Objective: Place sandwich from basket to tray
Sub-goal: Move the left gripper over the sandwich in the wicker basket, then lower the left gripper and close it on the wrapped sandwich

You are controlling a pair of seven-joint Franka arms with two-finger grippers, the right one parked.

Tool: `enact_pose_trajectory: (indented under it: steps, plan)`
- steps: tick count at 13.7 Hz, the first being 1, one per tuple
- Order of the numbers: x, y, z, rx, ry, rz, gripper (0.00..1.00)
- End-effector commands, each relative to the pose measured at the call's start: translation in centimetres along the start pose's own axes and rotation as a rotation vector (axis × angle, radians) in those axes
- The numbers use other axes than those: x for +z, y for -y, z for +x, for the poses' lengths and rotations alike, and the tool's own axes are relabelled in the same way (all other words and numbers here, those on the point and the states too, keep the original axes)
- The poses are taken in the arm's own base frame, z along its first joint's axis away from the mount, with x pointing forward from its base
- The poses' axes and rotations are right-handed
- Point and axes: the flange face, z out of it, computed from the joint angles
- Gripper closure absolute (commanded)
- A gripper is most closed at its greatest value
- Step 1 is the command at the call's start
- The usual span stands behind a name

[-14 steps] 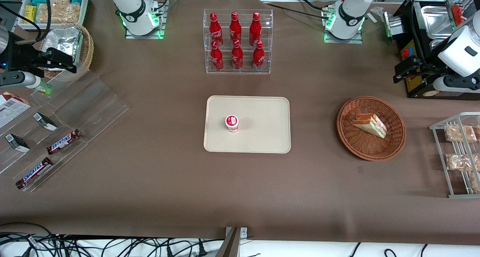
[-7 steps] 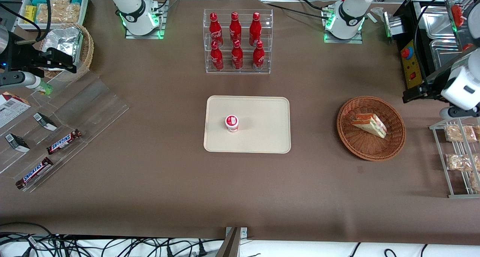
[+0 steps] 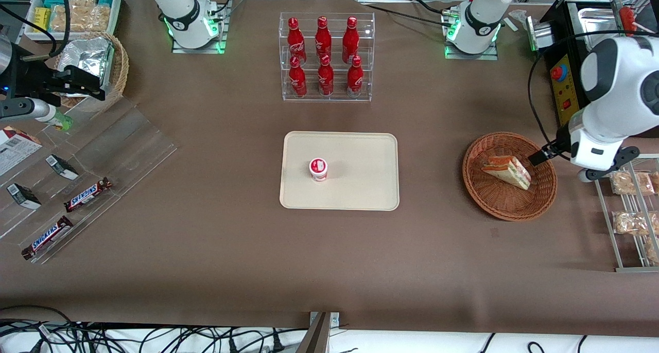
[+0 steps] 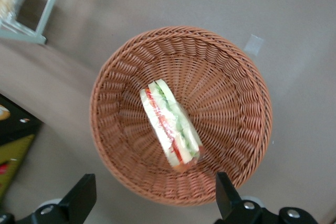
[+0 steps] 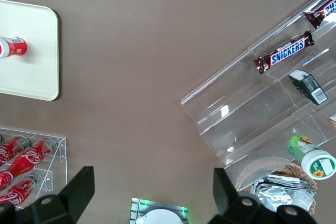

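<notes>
The sandwich (image 3: pixel 507 171), a clear-wrapped triangular wedge with red and green filling, lies in the reddish-brown wicker basket (image 3: pixel 509 214). The beige tray (image 3: pixel 360 188) lies mid-table with a small red-and-white cup (image 3: pixel 318 169) on it. My left gripper (image 3: pixel 564 165) hangs above the basket's rim on the side toward the working arm's end of the table. In the left wrist view the gripper (image 4: pixel 152 203) is open and empty, its two black fingers (image 4: pixel 79 198) spread wide over the basket (image 4: pixel 121 93), above the sandwich (image 4: pixel 170 129) and not touching it.
A metal wire rack (image 3: pixel 630 214) with brown packaged snacks stands close beside the basket, toward the working arm's end. A black control box (image 3: pixel 566 85) stands farther from the camera. A clear rack of red bottles (image 3: pixel 326 57) stands farther back than the tray.
My left arm has swung from beside the black box toward the front camera and now hangs over the basket's rim. The sandwich, basket and tray have not moved.
</notes>
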Motion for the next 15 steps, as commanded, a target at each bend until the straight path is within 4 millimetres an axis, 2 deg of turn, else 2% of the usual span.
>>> enact_pose_trajectory:
  steps: [1, 6, 13, 15]
  plan:
    - [2.8, 0.3, -1.4, -0.109, -0.055, -0.025, 0.00]
    - [7.8, 1.2, -1.6, -0.287, -0.067, -0.071, 0.00]
    - [14.6, -0.3, -2.6, -0.395, -0.139, -0.014, 0.00]
    - [15.3, -0.4, -2.9, -0.403, -0.138, -0.030, 0.00]
